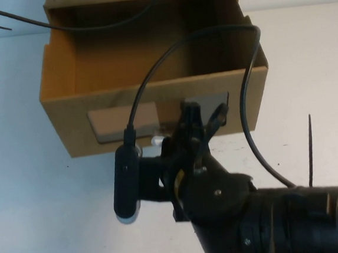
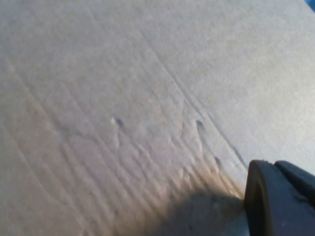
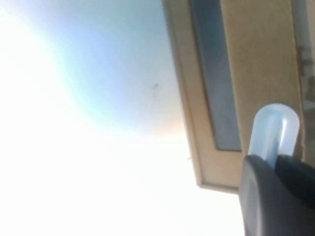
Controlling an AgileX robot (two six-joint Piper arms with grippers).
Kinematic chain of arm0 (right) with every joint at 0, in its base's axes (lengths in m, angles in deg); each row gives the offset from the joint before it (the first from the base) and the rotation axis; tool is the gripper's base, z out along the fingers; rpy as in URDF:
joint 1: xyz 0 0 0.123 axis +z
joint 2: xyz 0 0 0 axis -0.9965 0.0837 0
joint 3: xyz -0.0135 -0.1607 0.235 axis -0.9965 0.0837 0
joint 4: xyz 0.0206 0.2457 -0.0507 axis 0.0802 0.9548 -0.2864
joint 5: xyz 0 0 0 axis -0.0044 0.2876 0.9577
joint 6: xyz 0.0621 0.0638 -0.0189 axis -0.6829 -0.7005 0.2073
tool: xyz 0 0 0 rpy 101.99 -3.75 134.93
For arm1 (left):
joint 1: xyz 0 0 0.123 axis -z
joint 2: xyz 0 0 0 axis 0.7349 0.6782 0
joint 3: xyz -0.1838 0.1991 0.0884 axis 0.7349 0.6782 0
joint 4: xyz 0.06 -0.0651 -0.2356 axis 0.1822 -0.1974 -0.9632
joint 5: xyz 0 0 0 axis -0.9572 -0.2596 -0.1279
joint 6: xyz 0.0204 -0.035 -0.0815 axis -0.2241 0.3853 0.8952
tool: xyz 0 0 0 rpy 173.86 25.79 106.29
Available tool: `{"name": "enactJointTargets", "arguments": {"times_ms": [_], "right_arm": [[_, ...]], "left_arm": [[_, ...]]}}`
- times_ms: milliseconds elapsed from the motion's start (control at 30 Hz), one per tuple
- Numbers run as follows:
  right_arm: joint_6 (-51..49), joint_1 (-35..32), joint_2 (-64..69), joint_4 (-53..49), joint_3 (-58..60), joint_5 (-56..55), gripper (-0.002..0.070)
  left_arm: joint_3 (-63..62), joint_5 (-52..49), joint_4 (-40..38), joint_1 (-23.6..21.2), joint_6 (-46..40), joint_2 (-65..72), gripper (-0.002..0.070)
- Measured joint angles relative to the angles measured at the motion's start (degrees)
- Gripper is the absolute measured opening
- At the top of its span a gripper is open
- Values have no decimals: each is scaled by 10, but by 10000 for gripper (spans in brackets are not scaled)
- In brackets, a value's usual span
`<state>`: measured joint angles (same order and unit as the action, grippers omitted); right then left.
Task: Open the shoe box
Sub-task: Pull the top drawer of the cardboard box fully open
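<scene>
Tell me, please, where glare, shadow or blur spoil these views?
High view: box interior shaded, right gripper shut at its front wall. Right wrist view: table washed out by glare. Left wrist view: left gripper close to cardboard, shadow beside it.

The right arm [image 1: 272,224] rises from the lower right of the high view toward the frame's centre. The right gripper [image 1: 193,117] sits just below centre, its fingers [image 3: 273,128] closed together. The left gripper [image 2: 278,199] appears only as a dark edge in its own wrist view.
</scene>
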<state>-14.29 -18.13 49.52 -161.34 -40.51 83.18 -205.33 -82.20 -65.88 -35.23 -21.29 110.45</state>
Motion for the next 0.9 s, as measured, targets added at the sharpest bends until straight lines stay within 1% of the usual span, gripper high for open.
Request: {"name": "enactJointTargets", "arguments": {"times_ms": [367, 500, 600, 667, 700, 767, 867, 900], "right_arm": [[25, 61, -24, 99, 5, 60, 7], [26, 65, -24, 104, 5, 61, 7], [3, 65, -24, 102, 5, 63, 15], [-6, 65, -24, 99, 5, 63, 46], [-9, 65, -24, 98, 5, 64, 73], [-13, 65, -25, 95, 5, 65, 145], [-16, 65, -27, 90, 5, 66, 286], [-17, 65, -29, 89, 5, 66, 313]], "left_arm": [[0, 0, 1, 0, 0, 0, -5], [0, 0, 1, 0, 0, 0, -5], [0, 0, 1, 0, 0, 0, -5], [0, 0, 1, 0, 0, 0, -5], [0, 1, 1, 0, 0, 0, -5], [0, 1, 1, 0, 0, 0, -5], [0, 2, 1, 0, 0, 0, -5], [0, 2, 1, 0, 0, 0, -5]]}}
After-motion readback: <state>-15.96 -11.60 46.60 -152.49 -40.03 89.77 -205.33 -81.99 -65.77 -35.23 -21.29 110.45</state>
